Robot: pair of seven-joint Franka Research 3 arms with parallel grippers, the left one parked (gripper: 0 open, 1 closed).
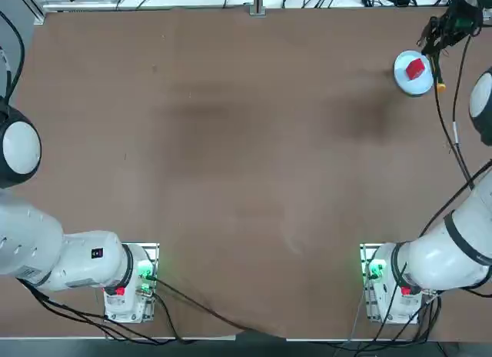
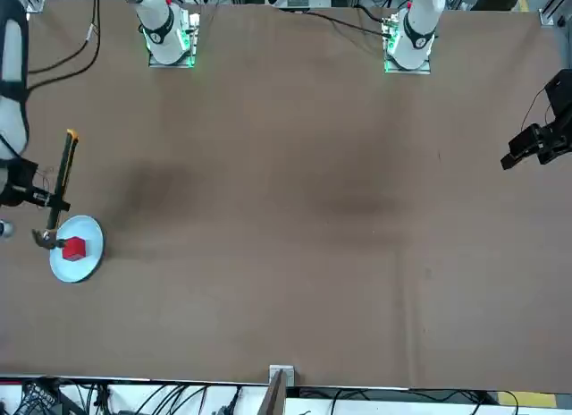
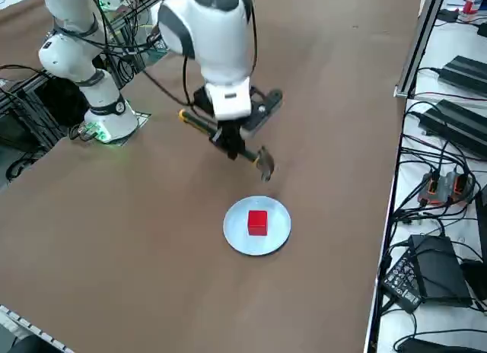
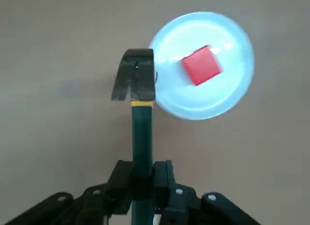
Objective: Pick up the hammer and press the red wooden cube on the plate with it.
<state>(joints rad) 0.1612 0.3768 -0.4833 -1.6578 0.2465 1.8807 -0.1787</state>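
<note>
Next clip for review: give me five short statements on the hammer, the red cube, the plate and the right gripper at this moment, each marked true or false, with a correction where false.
1. The right gripper has its fingers shut on the slim dark-green-handled hammer. True.
2. The small red wooden cube lies on the brown table beside the plate. False: it sits on the round pale-blue plate.
3. The hammer's dark metal head is pressing on the cube. False: in the right side view the head hangs above the table, off the plate's edge, apart from the cube.
4. The hammer is lifted off the table. True.
5. Two cubes are on the plate. False: only one.
</note>
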